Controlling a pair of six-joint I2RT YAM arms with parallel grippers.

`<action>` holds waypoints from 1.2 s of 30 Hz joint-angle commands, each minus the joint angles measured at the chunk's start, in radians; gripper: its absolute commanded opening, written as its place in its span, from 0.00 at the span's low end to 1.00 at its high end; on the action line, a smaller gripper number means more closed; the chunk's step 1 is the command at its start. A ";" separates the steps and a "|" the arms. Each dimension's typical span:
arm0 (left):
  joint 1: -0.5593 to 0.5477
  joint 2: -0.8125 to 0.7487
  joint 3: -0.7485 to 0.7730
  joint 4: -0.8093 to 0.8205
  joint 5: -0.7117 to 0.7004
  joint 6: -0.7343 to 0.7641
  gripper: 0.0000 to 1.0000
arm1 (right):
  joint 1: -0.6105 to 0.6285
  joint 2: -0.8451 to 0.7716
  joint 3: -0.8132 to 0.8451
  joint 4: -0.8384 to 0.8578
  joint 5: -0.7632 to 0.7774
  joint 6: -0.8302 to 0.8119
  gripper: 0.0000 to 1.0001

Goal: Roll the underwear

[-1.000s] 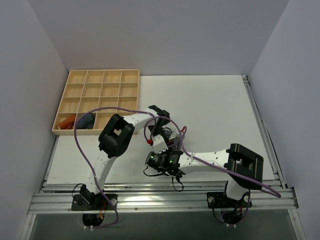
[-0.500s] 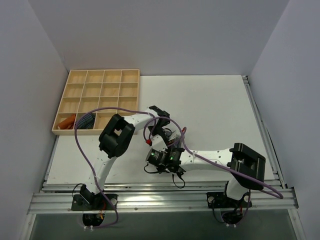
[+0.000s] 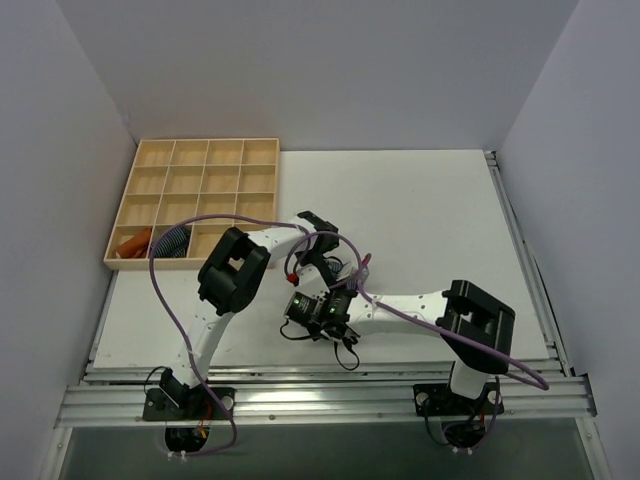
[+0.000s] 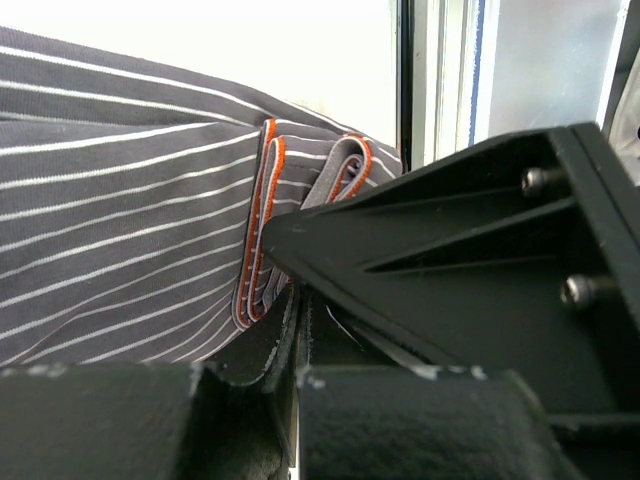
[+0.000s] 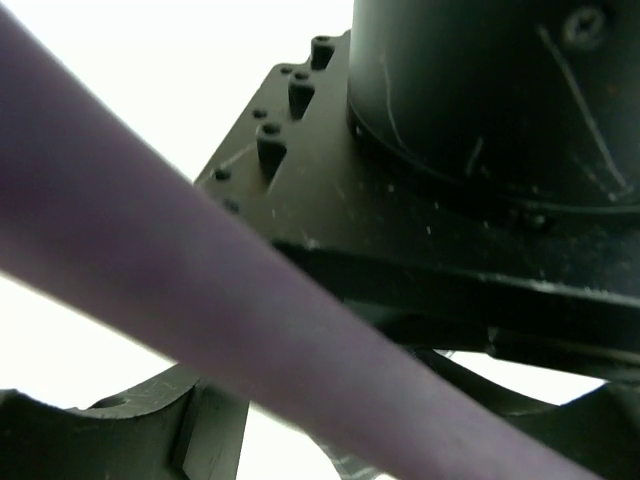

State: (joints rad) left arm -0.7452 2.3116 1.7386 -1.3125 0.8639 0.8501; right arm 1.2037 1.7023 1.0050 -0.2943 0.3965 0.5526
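The left claw (image 4: 300, 345) is clenched, its black fingers (image 4: 150, 420) pressed together on the folded edge of the underwear (image 4: 130, 200). This is a dark grey cloth with thin white stripes and an orange-trimmed band (image 4: 268, 200). From the claw the cloth spreads ahead and to its left, lying on the white table (image 3: 430, 210). Just right of the claw, a black bolted part (image 4: 450, 260) with two screw heads (image 4: 572, 290) lies over the band's end. Beyond that part, a metal rail (image 4: 440, 70) runs along the table's edge.

The right claw (image 5: 360, 440) is released, its fingers (image 5: 110, 430) set wide apart at the bottom corners of its own wrist view. Close in front of it, a purple cable (image 5: 200, 270) crosses on a slant. Behind the cable, a black arm housing (image 5: 480, 110) fills the upper right.

From above, both wrists crowd together near the table's middle, and the underwear is almost wholly hidden beneath them. Green lights (image 3: 300, 309) glow on the right wrist.

Well apart from the left claw, beyond it and to its left, a wooden tray (image 3: 207, 142) of square compartments sits at the table's far left corner. Its nearest row holds an orange cloth (image 3: 132, 243) in the end compartment. A blue striped roll (image 3: 172, 240) sits in the compartment beside that.
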 commanded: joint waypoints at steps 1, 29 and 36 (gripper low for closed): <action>-0.039 0.011 0.013 0.036 -0.112 0.035 0.02 | 0.025 0.135 -0.019 -0.170 -0.163 -0.174 0.48; -0.051 0.014 0.024 0.047 -0.155 0.004 0.02 | -0.007 -0.329 -0.076 -0.075 0.139 0.064 0.45; -0.069 0.034 0.052 0.036 -0.151 -0.008 0.02 | -0.148 -0.380 -0.036 -0.023 0.064 -0.252 0.45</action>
State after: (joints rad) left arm -0.7849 2.3157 1.7718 -1.3430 0.7929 0.8082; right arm 1.0710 1.3811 0.9318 -0.3504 0.4217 0.4862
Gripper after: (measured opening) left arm 0.037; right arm 0.456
